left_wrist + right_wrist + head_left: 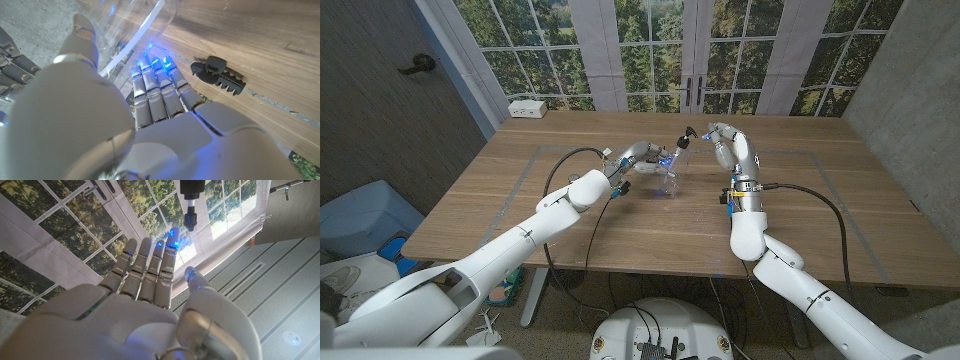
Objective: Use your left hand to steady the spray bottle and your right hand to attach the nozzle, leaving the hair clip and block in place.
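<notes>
One clear spray bottle is held in the left hand near the table's centre, at about twelve o'clock from the robot. One black nozzle is showing in the right wrist view. One black hair clip is lying on the one wooden table. Two robot hands are working: left hand, right hand.

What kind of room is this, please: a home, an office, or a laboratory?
Probably a test room or office, not a kitchen: a bare wooden table before a hanging cloth printed with glass doors and trees, plain grey walls, and a cabled robot.
</notes>
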Available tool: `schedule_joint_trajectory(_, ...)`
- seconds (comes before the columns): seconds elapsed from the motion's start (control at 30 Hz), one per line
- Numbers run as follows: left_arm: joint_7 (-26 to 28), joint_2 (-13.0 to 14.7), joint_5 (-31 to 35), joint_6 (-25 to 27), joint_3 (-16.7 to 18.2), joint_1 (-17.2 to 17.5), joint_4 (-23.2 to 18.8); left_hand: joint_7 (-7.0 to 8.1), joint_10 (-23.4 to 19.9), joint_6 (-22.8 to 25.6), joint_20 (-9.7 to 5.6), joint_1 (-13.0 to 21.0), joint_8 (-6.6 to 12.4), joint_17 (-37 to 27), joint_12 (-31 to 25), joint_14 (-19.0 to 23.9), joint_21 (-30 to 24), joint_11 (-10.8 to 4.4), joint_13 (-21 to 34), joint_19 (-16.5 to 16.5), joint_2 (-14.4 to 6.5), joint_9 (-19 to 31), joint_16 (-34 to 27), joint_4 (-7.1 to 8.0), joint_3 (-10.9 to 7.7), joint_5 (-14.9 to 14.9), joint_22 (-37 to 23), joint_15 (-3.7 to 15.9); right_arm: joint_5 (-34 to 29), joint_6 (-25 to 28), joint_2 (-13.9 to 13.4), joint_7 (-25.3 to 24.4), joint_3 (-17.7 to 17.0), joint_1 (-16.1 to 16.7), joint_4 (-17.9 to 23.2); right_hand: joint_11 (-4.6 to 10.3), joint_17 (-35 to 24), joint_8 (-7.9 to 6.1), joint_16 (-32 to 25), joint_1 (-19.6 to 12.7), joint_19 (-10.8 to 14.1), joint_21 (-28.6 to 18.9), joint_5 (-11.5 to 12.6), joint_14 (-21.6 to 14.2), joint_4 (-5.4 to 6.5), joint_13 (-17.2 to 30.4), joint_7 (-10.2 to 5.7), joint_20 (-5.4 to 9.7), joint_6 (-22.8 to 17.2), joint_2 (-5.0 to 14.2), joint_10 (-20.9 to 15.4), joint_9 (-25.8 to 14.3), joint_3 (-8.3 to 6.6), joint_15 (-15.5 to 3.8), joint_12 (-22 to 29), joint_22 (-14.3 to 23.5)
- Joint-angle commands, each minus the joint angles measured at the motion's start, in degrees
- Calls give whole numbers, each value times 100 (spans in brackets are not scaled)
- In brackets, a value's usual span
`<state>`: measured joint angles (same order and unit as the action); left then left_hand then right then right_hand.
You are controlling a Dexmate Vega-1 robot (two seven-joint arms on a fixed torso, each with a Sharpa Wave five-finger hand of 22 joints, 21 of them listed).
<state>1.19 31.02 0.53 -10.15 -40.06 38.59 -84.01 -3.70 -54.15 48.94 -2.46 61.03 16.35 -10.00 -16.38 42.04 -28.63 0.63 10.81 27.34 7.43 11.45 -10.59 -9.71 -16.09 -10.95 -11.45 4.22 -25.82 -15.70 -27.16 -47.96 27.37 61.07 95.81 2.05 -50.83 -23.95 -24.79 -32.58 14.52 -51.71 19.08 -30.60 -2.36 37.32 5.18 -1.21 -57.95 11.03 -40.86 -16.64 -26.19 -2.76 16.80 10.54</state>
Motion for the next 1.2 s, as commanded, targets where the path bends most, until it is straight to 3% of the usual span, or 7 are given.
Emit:
schedule_joint_trajectory(0.03,-5,38,110,118,-34,13,-109,580,-1079,1205,-127,1342,33,-26,-18,6,-36,-1008,213,-10,-1407,210,-19,2,-25,-7,1,936,-110,315,-350,315,120,16,344,-4,-51,-22,-20,-32,-20,-38,34,46,19,23,-34,72,-17,23,7,-30,-79,-404,31,30)
schedule_joint_trajectory(0.27,-36,66,192,234,-75,-2,-179,578,-1078,1210,-131,1346,29,-22,-12,-7,-42,-1003,213,-22,-1405,212,-11,0,-24,-6,2,934,-109,461,-590,752,174,-11,578,44,-175,27,32,147,-194,-22,-37,376,143,73,-170,134,234,1,321,-135,-146,-425,-98,31)
schedule_joint_trajectory(0.57,-46,69,245,387,-112,-11,-214,569,-1079,1210,-134,1345,20,-22,-6,-11,-52,-1004,212,-32,-1406,214,-11,3,-18,-4,3,936,-179,209,-663,750,251,-110,522,94,-210,-14,56,209,-258,-27,-77,471,154,103,-178,164,205,-13,395,-206,-221,-473,-122,31)
schedule_joint_trajectory(0.83,-56,65,292,440,-154,-31,-235,567,-1085,1224,-132,1349,17,-22,-2,-16,-63,-995,213,-37,-1407,215,-10,3,-14,-3,4,932,-223,324,-706,991,294,-189,577,92,-219,-47,64,231,-261,-44,-96,489,142,122,-194,155,197,-26,412,-259,-282,-476,-129,30)
schedule_joint_trajectory(1.07,-46,71,317,439,-165,-22,-279,572,-1081,1227,-130,1357,12,-24,5,-17,-72,-985,213,-41,-1407,217,-12,0,-11,-3,4,941,-111,523,-699,1231,293,-242,639,108,-257,139,97,281,-325,-50,-141,629,78,148,-393,150,636,-85,610,-269,-329,-437,-204,27)
schedule_joint_trajectory(1.2,-56,81,321,473,-168,-14,-311,577,-1088,1218,-131,1356,4,-23,5,-20,-76,-996,213,-49,-1409,217,-11,2,-9,-2,5,932,-14,500,-685,1304,303,-289,605,87,-284,232,104,348,-354,-54,-179,703,56,152,-412,113,785,-120,754,-248,-305,-401,-258,26)
